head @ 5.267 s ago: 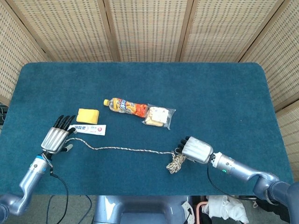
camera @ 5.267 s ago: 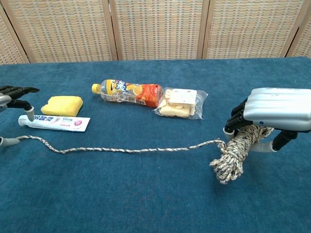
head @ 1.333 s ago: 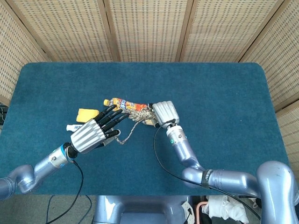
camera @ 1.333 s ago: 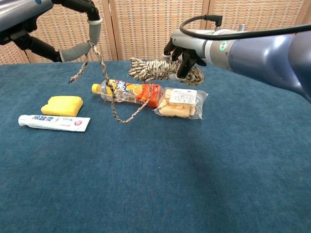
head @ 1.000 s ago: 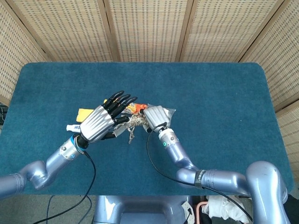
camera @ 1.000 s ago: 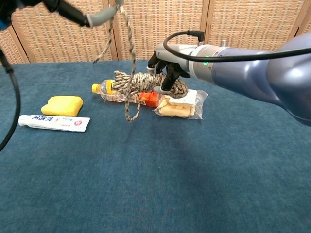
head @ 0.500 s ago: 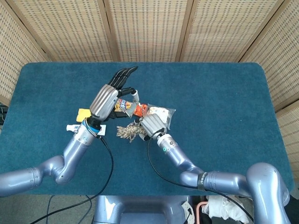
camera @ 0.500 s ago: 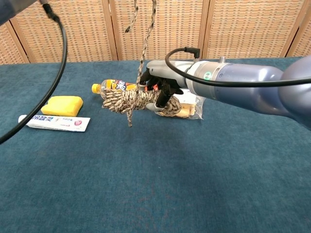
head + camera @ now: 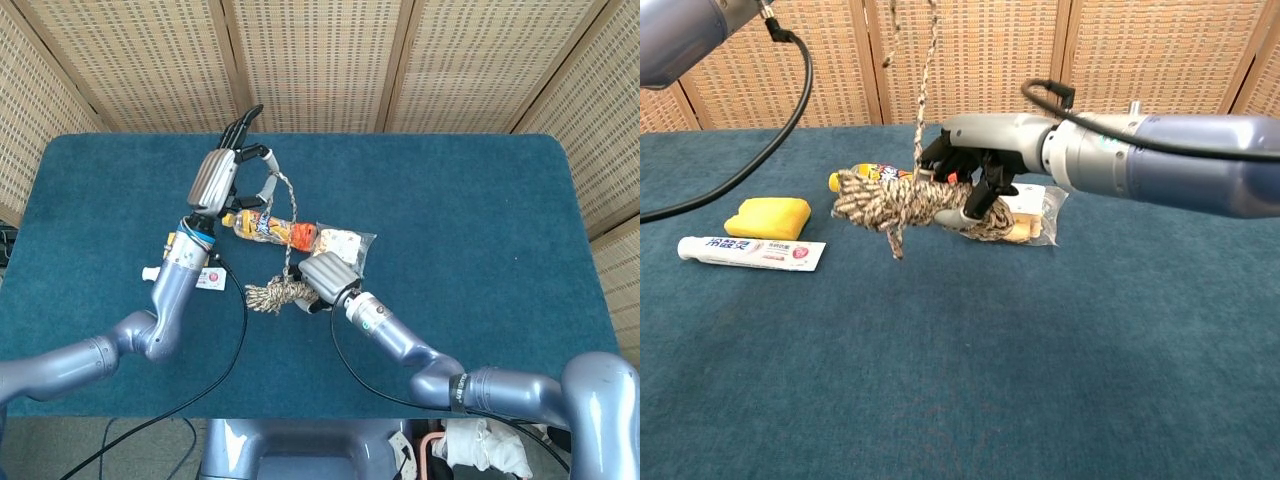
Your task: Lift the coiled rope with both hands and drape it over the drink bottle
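Chest view puts the right hand (image 9: 975, 175) at mid-frame, its fingers closed around the coiled rope (image 9: 890, 205), which hangs in front of the drink bottle (image 9: 868, 176) and hides all but its yellow cap end. A snack packet (image 9: 1035, 212) is half covered by the hand (contents unclear). One rope strand climbs out of the top edge. Head view shows the left hand (image 9: 222, 170) in the upper left, raised beyond the bottle, pinching that strand's end with the other fingers straight. A toothpaste tube (image 9: 750, 252) and yellow sponge (image 9: 768, 216) lie at left.
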`<state>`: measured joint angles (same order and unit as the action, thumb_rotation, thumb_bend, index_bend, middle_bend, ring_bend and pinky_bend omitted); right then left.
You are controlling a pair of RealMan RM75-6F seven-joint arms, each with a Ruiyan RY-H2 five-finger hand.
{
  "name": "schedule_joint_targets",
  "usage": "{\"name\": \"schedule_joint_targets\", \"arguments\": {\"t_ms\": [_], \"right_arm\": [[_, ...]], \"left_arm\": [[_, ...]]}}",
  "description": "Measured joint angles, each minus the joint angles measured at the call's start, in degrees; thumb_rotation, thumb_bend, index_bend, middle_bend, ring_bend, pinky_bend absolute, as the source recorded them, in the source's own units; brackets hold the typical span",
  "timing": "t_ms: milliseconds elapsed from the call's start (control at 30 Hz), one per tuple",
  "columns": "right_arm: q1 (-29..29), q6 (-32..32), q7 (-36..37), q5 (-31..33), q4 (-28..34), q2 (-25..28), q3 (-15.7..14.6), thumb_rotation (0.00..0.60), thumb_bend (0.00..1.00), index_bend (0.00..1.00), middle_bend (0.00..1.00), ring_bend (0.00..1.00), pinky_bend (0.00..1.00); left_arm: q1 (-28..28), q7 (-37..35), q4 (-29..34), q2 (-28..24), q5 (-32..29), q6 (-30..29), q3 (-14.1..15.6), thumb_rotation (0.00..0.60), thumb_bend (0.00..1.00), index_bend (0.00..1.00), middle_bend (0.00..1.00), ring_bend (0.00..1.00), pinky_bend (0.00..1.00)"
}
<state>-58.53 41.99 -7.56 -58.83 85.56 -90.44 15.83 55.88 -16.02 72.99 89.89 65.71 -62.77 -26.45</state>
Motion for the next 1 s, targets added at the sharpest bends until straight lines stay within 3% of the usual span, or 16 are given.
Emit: {"name": "schedule_joint_targets", "arguments": {"t_ms": [200,433,700,1000], "right_arm": [[1.78,-0.51,9.8,-2.86,2.02,2.63,2.65,0.6,0.83,0.68,0.74,0.6,0.82],[3.58,-0.38,17.41,-2.44,4.83,7.02,6.82,0.6,0.83,0.68,0.75,0.6,0.82],[4.36,0.17,19.45,2.04,6.87,10.54,9.21,0.6,0.83,0.68,0.75,0.6,0.82],[4.65,0.77,20.74,8.98,7.61,12.87,11.23,0.6,0.83,0.68,0.75,0.6,0.82]], "left_arm": [[-0.67,-4.6,-8.69,1.69,-0.26,1.7,0.67,0.6,0.56,0.84,0.0,0.0,0.0],[-3.01,-12.05,-18.56,4.19,2.4,2.14,3.9,0.6,0.56,0.84,0.0,0.0,0.0],[-5.75,-18.99,-30.1,7.49,6.88,1.9,8.61,0.6,0.56,0.84,0.0,0.0,0.0],[-9.09,-23.26,-38.51,9.74,13.21,-0.29,15.03,0.6,0.56,0.84,0.0,0.0,0.0]]}}
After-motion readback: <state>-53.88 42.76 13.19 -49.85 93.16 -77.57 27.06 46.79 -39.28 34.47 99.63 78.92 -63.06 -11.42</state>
